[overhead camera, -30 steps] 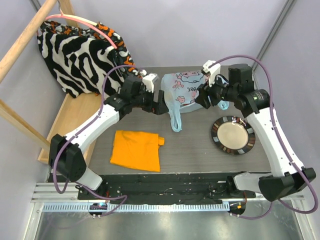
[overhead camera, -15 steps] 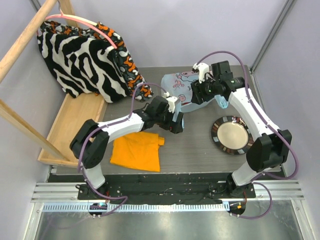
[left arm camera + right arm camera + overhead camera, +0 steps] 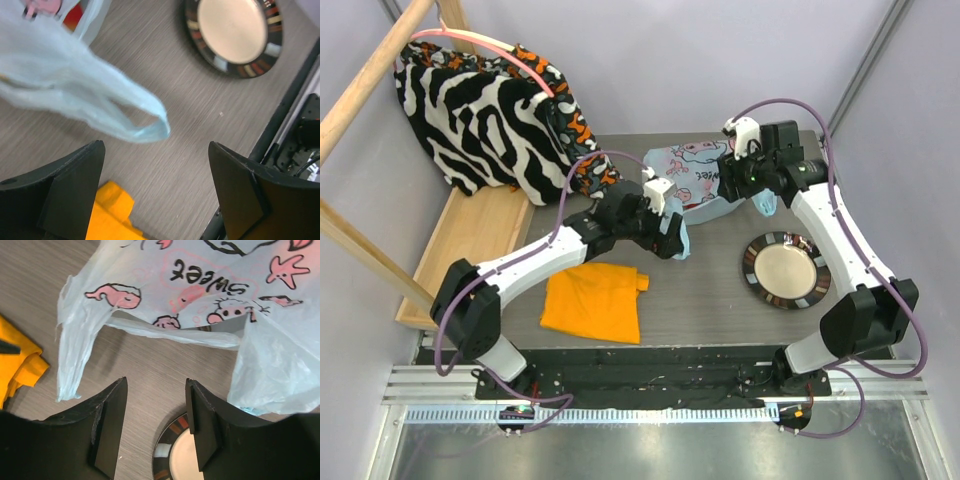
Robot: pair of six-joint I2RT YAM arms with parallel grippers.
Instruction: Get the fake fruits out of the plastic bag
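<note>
The plastic bag (image 3: 692,178) is thin, translucent pale blue film, crumpled and printed with pink cartoon sea creatures and the word "SWEET". It lies at the far middle of the table (image 3: 720,300), a grey surface with a fine wood-grain texture. 1 loop handle (image 3: 131,125) trails toward the near side as a limp, narrow band. We cannot make out the fake fruits. Only a red patch (image 3: 74,18) shows through the film in the left wrist view, and we cannot tell what it is.

To the right of the bag sits a round plate (image 3: 785,271), glossy, with a cream centre and a dark rim of coloured blocks. Near the front lies a folded orange cloth (image 3: 592,300), soft and matte. A zebra-striped cloth (image 3: 470,105) hangs at the far left.

The left gripper (image 3: 155,148) is spread wide. Its 2 black wedge-shaped fingers (image 3: 75,185) are far apart, with bare table between them. The handle's end lies just beyond the tips, and we see no grip on it.

The right gripper (image 3: 156,385) is parted by a smaller gap and holds nothing. It hangs over the table at the bag's right edge, and the film folds just ahead of its fingertips (image 3: 111,420).
</note>
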